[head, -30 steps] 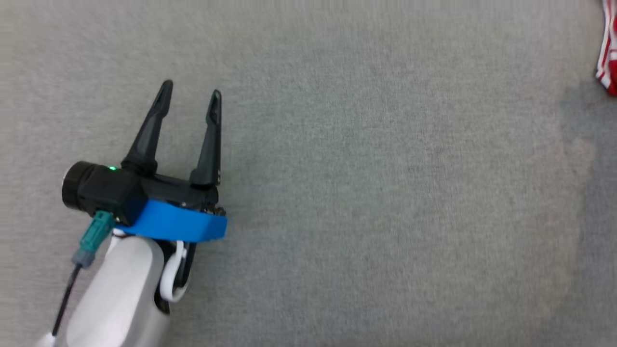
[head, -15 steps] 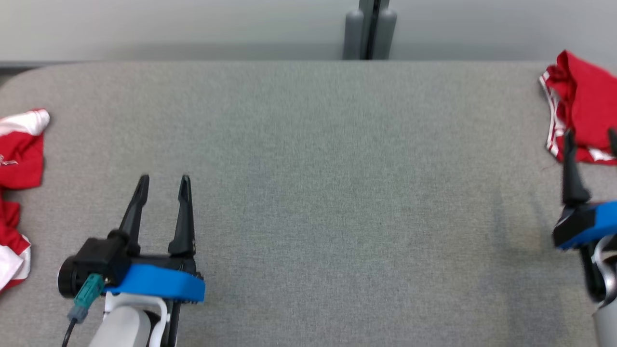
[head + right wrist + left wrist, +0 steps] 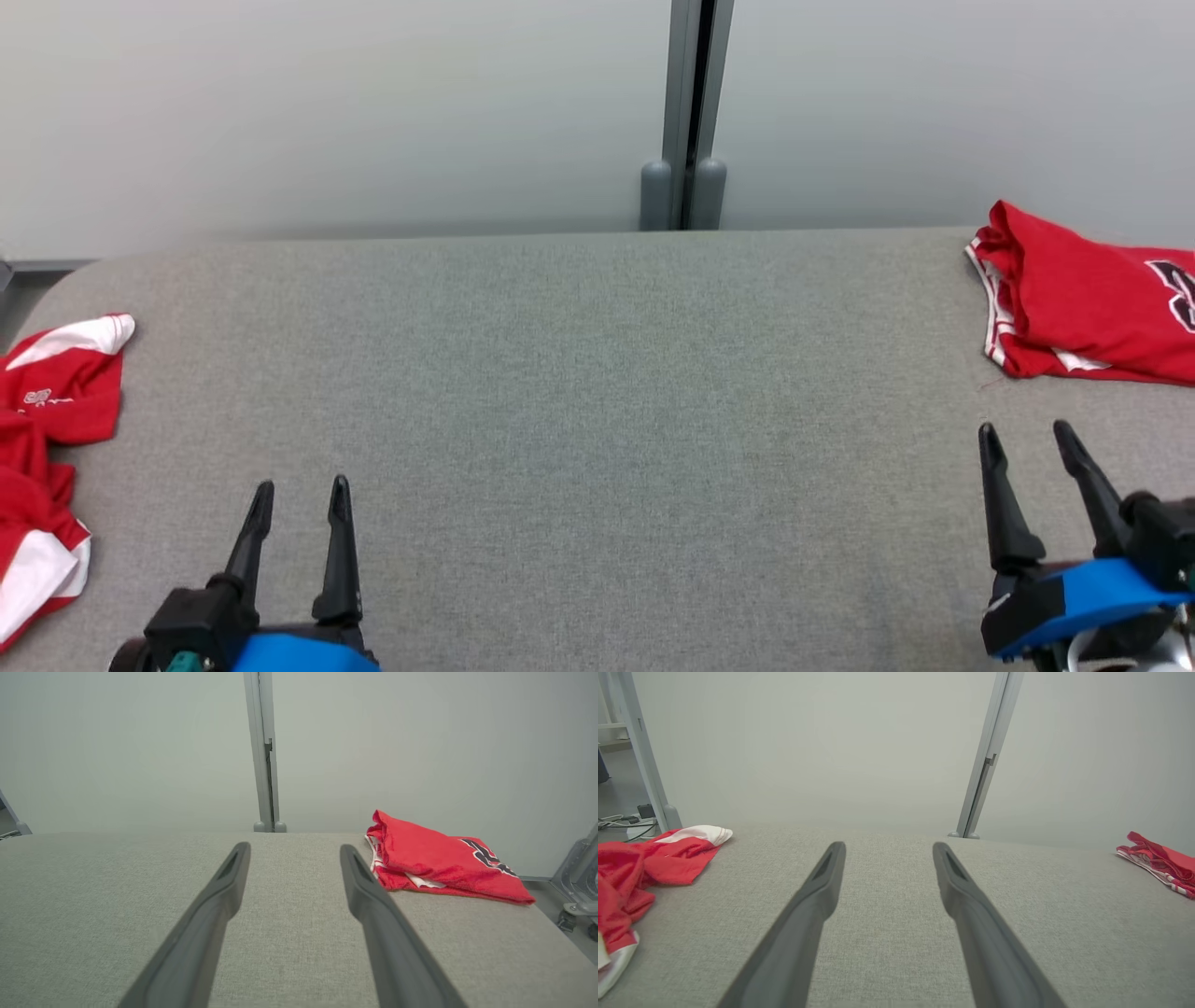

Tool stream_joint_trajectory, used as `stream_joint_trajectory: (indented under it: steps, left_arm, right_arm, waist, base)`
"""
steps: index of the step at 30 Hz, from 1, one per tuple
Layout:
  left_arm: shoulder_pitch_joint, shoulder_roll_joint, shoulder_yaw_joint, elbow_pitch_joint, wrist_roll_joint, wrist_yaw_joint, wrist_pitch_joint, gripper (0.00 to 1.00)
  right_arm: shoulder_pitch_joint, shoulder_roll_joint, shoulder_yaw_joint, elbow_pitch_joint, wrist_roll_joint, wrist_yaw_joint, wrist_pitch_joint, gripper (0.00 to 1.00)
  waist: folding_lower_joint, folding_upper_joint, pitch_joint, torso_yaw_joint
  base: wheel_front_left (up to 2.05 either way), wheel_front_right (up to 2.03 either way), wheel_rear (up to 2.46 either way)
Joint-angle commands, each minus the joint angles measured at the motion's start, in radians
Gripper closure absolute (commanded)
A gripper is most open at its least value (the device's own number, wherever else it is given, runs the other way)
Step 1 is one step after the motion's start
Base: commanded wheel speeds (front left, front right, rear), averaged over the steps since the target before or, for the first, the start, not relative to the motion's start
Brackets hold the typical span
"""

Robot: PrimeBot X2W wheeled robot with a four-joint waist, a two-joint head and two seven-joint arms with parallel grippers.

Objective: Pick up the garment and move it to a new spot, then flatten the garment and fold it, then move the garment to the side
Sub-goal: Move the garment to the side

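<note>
The crumpled garment (image 3: 42, 420) lies at the left edge of the table (image 3: 597, 373), to the left of the left hand (image 3: 302, 485), its heap running roughly front to back, so the left arm looks the nearer one. The right hand (image 3: 1024, 429) sits just short of the folded garment (image 3: 1074, 308) at far right. Both hands are spread and empty. Count: two red garments, two hands, one table

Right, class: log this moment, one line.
left end effector: open; right end effector: open; folded red cloth jersey: right; crumpled red-and-white cloth garment: left
</note>
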Motion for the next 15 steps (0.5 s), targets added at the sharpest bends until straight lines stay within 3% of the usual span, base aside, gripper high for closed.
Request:
stream_joint_trajectory:
  steps: [1,15]
  left_arm:
    - [0.023,-0.002,0.006,0.002,0.011,0.002,-0.004,0.0]
    - [0.082,-0.024,0.023,-0.009,0.017,0.008,-0.004,0.0]
  right_arm:
    - [0.033,0.011,-0.005,-0.015,0.0,0.0,0.005,0.0]
    - [0.108,0.036,-0.002,-0.053,0.004,0.0,0.031,0.0]
  waist:
    - [0.0,0.0003,-0.024,-0.011]
    - [0.0,0.0003,-0.076,-0.02]
  base:
    - [0.0,0.0,0.0]
    - [0.0,0.0,0.0]
